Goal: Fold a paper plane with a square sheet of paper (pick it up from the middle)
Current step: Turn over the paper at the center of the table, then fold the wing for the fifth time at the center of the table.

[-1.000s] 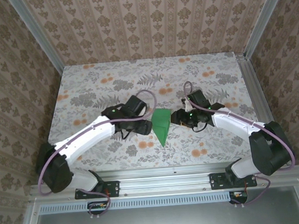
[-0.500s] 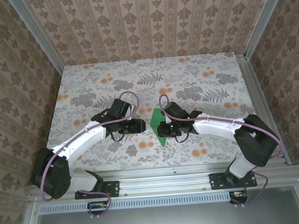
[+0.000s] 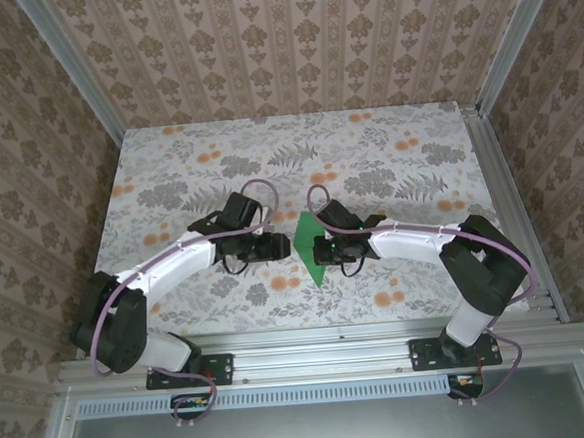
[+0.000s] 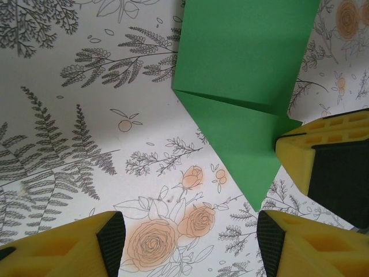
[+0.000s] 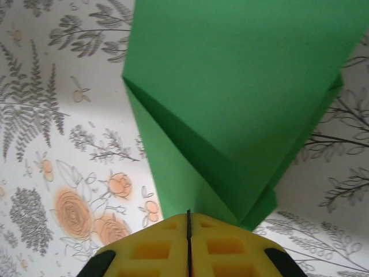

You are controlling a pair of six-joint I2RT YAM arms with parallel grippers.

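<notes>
your right claw (image 5: 188, 226) has its yellow pads pressed flat together, and the bright-green creased paper sheet (image 5: 242, 86) runs straight into the seam between them. the nip itself hides behind the pad tips, so the sheet looks pinched by its near folded edge rather than merely touched. from there it fans away from the pads, with one diagonal fold crossing it and a layer doubled underneath.

from above, the right claw (image 3: 320, 249) sits at the right side of the sheet (image 3: 303, 233), near the middle of the grey-and-orange floral tabletop (image 3: 170, 187). the sheet shows as a narrow sliver with its point toward the near edge.

your left claw (image 4: 190, 239) stands spread and holds nothing. its yellow fingertips (image 4: 106, 242) are low over the tabletop (image 4: 86, 115), just beside the pointed corner of the sheet (image 4: 242, 63). from above, the left claw (image 3: 279, 246) faces the sheet from the left.
</notes>
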